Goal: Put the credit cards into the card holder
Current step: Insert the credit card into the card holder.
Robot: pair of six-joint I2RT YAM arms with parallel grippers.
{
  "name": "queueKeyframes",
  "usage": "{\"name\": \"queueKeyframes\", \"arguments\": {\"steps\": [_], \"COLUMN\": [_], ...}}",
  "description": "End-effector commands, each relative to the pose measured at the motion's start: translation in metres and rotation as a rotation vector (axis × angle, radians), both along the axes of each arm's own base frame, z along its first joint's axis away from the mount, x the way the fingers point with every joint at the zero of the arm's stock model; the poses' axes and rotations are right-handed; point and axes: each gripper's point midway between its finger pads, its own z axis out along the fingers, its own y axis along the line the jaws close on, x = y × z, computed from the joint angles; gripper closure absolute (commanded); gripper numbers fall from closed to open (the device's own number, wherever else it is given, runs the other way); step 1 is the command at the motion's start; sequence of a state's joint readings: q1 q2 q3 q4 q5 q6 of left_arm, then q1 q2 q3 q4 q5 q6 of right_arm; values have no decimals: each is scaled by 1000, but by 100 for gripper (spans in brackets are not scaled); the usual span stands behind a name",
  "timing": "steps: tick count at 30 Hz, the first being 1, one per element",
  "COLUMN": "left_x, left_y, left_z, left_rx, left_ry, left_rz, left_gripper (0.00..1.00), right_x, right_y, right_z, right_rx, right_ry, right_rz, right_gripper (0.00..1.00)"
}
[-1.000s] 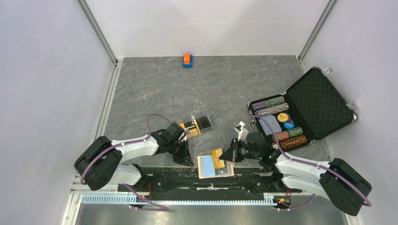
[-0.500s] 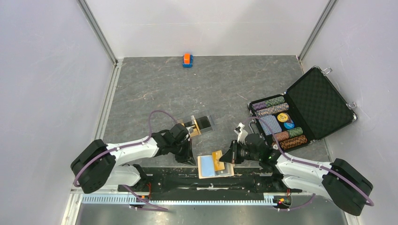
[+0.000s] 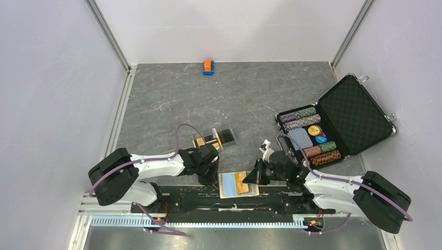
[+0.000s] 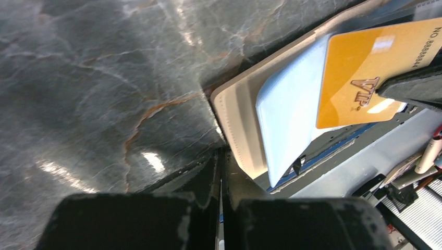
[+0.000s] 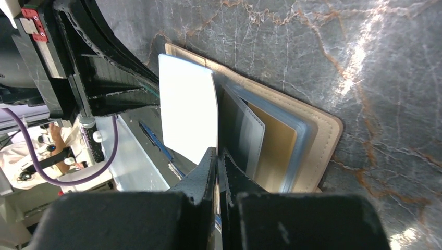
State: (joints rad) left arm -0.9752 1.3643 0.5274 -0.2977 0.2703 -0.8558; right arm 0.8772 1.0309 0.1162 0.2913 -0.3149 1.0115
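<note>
Plastic this thin should be light, stiff and slick. The gold card (image 4: 359, 78), pinched at its trailing edge by the shut right jaws, tilts over the tan card holder (image 4: 234, 120) at the counter's (image 3: 234, 99) six o'clock edge. The left jaws are shut and empty at the holder's nine o'clock.

Lab robot cell: white panel walls (image 3: 52, 78) enclose marbled tabletop (image 3: 234, 94).

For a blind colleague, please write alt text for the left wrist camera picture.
A gold card marked VIP, pinched by the right gripper at the right edge, overlaps a light blue layer of the tan card holder at the marble table edge. The left gripper, shut, fills the bottom.
</note>
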Motion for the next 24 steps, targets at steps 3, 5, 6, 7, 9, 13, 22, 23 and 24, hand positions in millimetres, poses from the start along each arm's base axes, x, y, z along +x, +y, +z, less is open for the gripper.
{"name": "queueKeyframes", "arguments": {"steps": [3, 5, 6, 7, 9, 13, 22, 23, 24], "left_x": [7, 6, 7, 6, 6, 7, 7, 7, 6], "left_y": [-17, -16, -17, -16, -14, -14, -16, -16, -16], "left_z": [1, 0, 0, -1, -1, -2, -2, -2, -2], "left_rx": [-1, 5, 7, 10, 17, 22, 24, 24, 25], "left_ry": [-24, -23, -24, -24, -27, -26, -25, -25, -25], "left_rz": [7, 7, 7, 8, 9, 10, 3, 2, 0], "left_gripper": [98, 98, 98, 98, 98, 98, 98, 98, 98], "right_x": [-1, -2, -2, -2, -4, -5, -9, -10, -11], "right_y": [5, 8, 9, 10, 12, 13, 21, 22, 23], "right_z": [-2, 1, 1, 2, 4, 4, 5, 5, 4], "right_rx": [33, 53, 58, 70, 90, 101, 131, 130, 128], "right_ry": [34, 36, 41, 45, 53, 58, 42, 44, 45], "right_rz": [-33, -31, -29, -30, -31, -30, 3, 7, 9], "right_gripper": [100, 100, 100, 100, 100, 100, 100, 100, 100]}}
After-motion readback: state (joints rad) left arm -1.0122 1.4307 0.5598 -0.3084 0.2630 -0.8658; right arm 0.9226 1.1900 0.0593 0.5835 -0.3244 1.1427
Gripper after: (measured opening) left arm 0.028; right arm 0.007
